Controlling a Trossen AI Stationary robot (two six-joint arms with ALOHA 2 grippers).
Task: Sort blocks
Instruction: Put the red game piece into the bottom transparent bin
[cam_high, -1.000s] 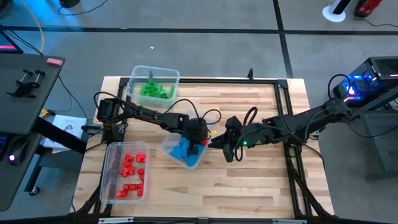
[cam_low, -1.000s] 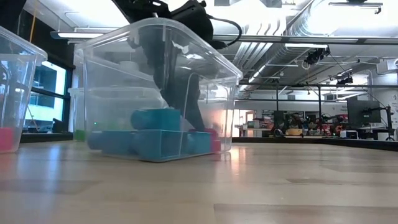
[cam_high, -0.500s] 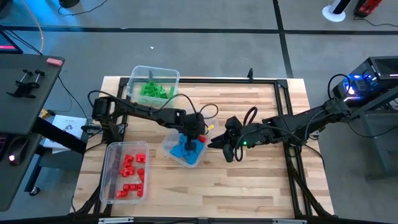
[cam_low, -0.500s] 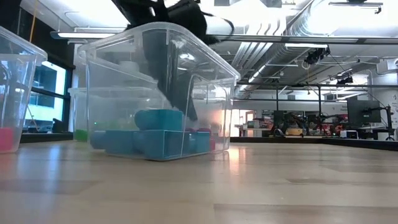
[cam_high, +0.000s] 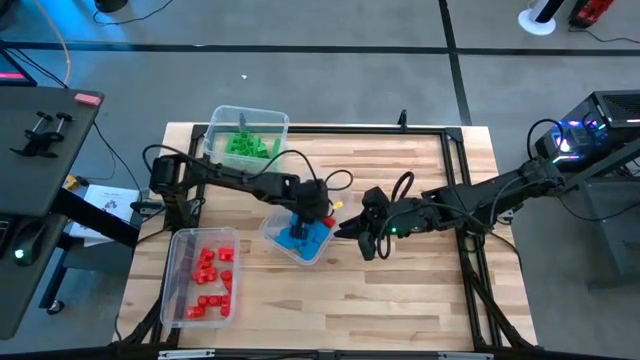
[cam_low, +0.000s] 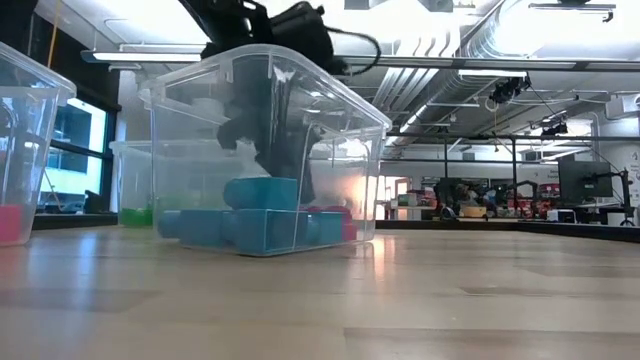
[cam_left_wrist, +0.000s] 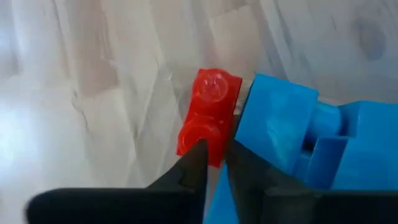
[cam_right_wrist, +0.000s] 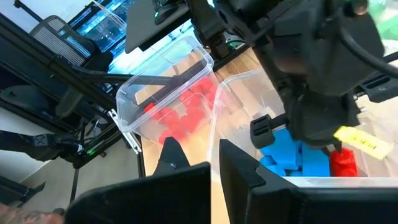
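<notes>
Blocks (cam_high: 215, 278) of red fill the near-left bin (cam_high: 176, 300), but one stray red block (cam_left_wrist: 209, 116) lies among the blue blocks (cam_high: 303, 238) in the middle bin (cam_high: 270, 238), which has slid a little rightward in the last second. My left gripper (cam_left_wrist: 214, 162) has risen a little in that bin, fingers a crack apart beside the stray without pinching it, so I judge the pick is imminent. My right gripper (cam_high: 358, 231) waits shut and empty just right of the bin.

Blue blocks (cam_right_wrist: 292, 155) and one red block (cam_right_wrist: 342, 163) are seen in a clear bin (cam_right_wrist: 245, 84), under the left gripper (cam_right_wrist: 314, 140).
</notes>
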